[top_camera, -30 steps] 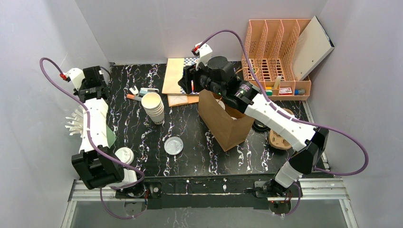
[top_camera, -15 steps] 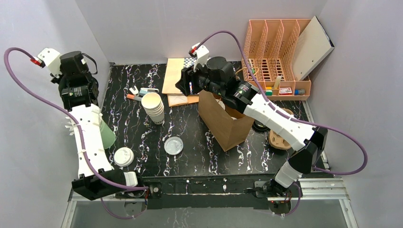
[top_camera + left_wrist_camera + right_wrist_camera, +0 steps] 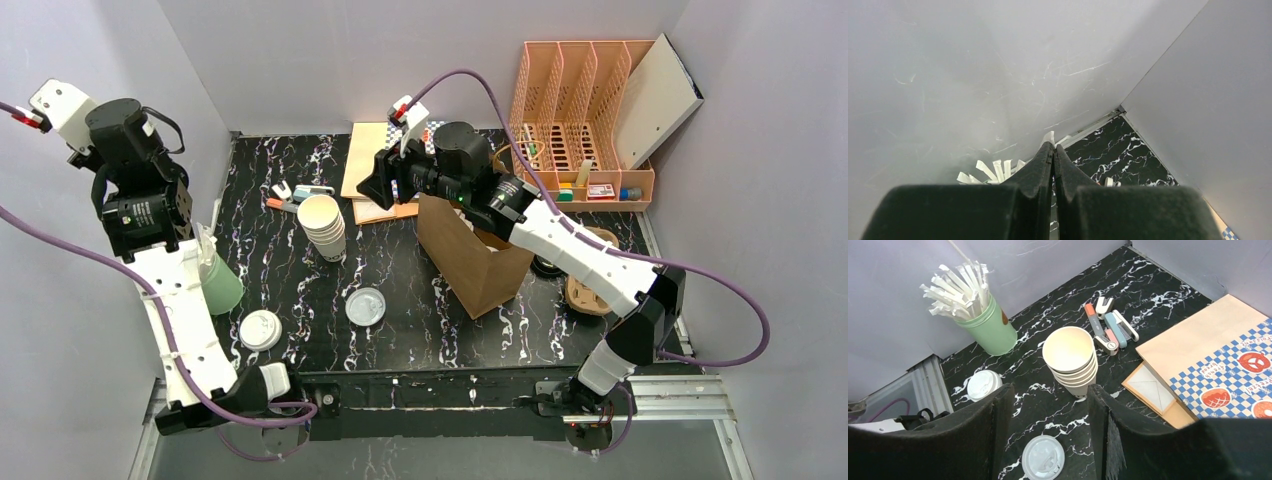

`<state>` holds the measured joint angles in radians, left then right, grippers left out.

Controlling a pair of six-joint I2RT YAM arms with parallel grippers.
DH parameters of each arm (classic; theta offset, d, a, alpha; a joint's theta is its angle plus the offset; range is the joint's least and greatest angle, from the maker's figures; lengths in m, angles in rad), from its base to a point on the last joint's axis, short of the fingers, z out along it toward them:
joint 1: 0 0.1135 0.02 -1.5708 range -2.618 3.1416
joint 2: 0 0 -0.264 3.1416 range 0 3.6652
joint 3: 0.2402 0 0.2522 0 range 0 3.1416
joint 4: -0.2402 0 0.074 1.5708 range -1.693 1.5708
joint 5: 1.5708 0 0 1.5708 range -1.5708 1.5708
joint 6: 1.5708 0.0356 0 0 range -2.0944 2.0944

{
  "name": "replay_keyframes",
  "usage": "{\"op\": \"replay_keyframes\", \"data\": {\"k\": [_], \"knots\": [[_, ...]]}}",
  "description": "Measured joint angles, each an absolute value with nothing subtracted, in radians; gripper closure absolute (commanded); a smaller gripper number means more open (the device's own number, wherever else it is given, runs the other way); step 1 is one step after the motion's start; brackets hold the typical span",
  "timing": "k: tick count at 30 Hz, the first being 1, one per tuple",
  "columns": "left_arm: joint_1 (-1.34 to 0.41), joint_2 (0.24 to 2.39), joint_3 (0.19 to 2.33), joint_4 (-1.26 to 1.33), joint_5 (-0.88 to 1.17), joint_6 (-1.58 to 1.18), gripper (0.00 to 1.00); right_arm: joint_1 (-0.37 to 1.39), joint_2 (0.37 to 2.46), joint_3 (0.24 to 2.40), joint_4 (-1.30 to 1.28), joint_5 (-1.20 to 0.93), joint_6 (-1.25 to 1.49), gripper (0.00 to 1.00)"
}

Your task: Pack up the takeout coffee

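Jaws of the right gripper [image 3: 1048, 390] are seen spread apart with nothing between them. It is held above the table at about 10 o'clock of the open brown paper bag [image 3: 482, 268]. Through the gap between its fingers, a stack of lidless cups [image 3: 1071, 357] is framed on the black marbled table [image 3: 300, 180].

The left gripper [image 3: 1053, 156] is pressed fully together and is empty. It is held high against the side wall, at 9 o'clock of the table.

A small pile of white lids is stood at 8 o'clock of the table, just at 5 o'clock of a green cup of wrapped straws [image 3: 222, 285]. Another white sip lid [image 3: 366, 306] is found at 5 o'clock of the stack. No cup sits under it. Both are outside the bag, and neither is touched by a gripper.
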<state>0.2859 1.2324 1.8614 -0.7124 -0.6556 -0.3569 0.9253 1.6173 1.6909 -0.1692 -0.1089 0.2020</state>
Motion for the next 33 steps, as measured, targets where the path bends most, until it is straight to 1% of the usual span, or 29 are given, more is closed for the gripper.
{"op": "replay_keyframes", "data": {"k": [3,6,10,13,17,21,26,29,33], "knots": [[0.286,1.215,1.862,-0.717,-0.642,-0.358,1.0,0.925,1.618,1.686,-0.152,-0.146,0.2,0.37],[0.286,1.193,1.862,-0.719,-0.581,-0.376,1.0,0.925,1.617,1.676,-0.113,-0.23,0.176,0.38],[0.286,1.137,1.852,-0.687,-0.409,-0.445,1.0,0.93,1.617,1.635,-0.057,-0.352,0.135,0.37],[0.286,1.081,1.818,-0.633,-0.243,-0.522,1.0,0.935,1.617,1.611,-0.041,-0.397,0.105,0.35],[0.286,1.053,1.802,-0.558,-0.078,-0.607,1.0,0.939,1.602,1.597,-0.026,-0.405,0.072,0.34],[0.286,1.061,1.812,-0.509,-0.006,-0.645,1.0,0.939,1.548,1.561,-0.012,-0.373,0.043,0.34],[0.286,1.087,1.833,-0.5,0.035,-0.666,1.0,0.939,1.495,1.554,-0.003,-0.293,0.021,0.24],[0.286,1.097,1.822,-0.475,0.116,-0.712,1.0,0.939,1.469,1.536,0.011,-0.286,-0.013,0.21],[0.286,1.103,1.773,-0.387,0.261,-0.805,1.0,0.938,1.446,1.505,0.033,-0.329,-0.083,0.22]]}}
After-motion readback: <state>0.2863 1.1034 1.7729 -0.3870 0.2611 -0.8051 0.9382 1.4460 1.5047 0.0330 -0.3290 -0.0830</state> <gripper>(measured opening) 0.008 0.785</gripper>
